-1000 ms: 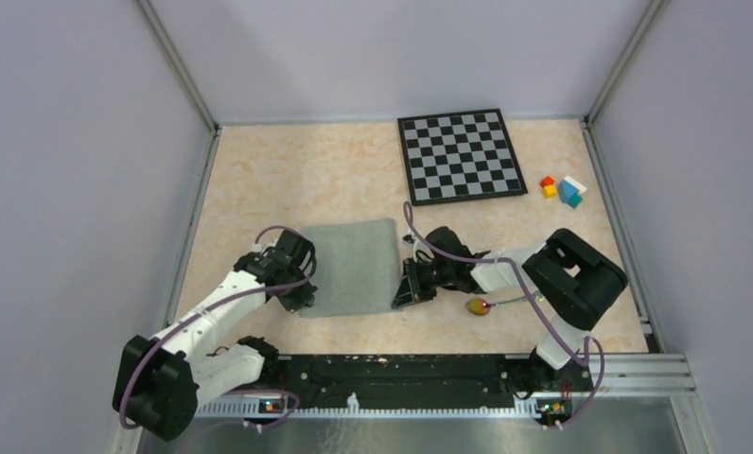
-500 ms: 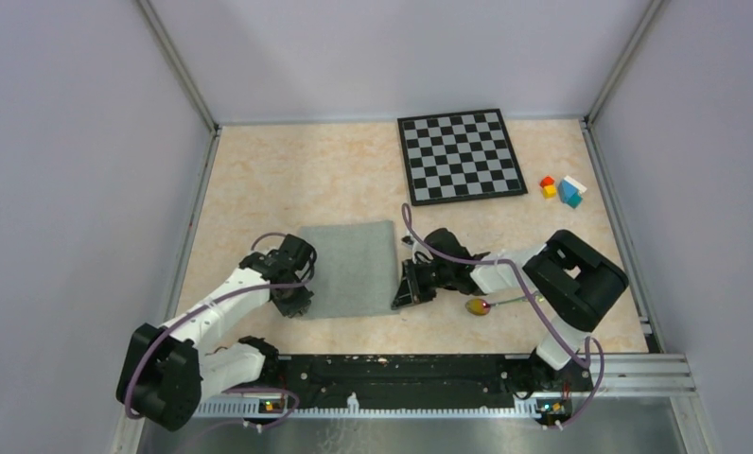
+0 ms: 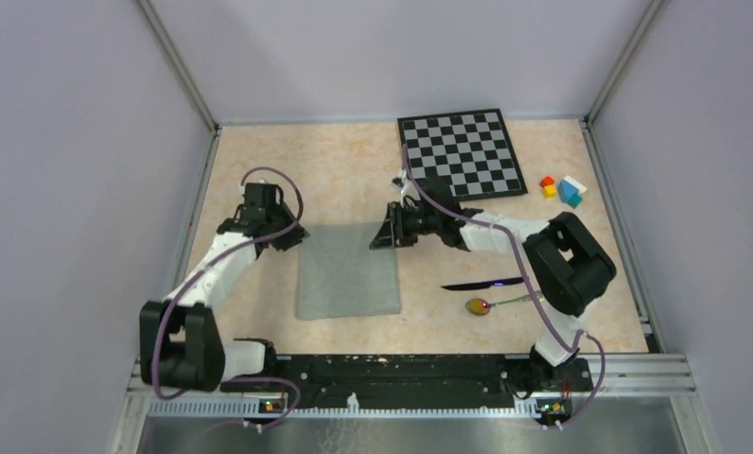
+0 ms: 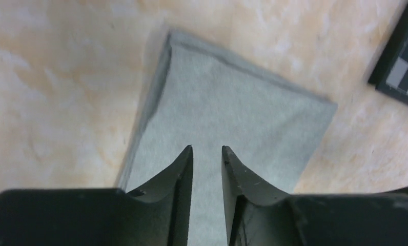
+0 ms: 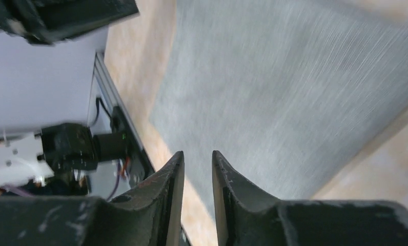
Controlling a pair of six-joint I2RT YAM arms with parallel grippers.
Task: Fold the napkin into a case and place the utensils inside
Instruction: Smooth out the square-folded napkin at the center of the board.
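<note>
- Now left gripper (image 4: 207, 149): jaws slightly parted, empty; napkin (image 4: 227, 118) lies flat under its tips.
- Likewise, right gripper (image 5: 198, 154): parted, empty, over the napkin.
- Knife (image 3: 481, 283) and spoon (image 3: 480, 305) lie behind it, toward its base.

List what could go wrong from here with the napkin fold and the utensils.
1. The napkin looks layered along one edge in the left wrist view. The left gripper and right gripper have their jaws only slightly apart above it, so they could pinch just the top layer and skew the fold.
2. The knife and spoon lie close beside the right arm's elbow. A low sweep there may knock them askew.
</note>
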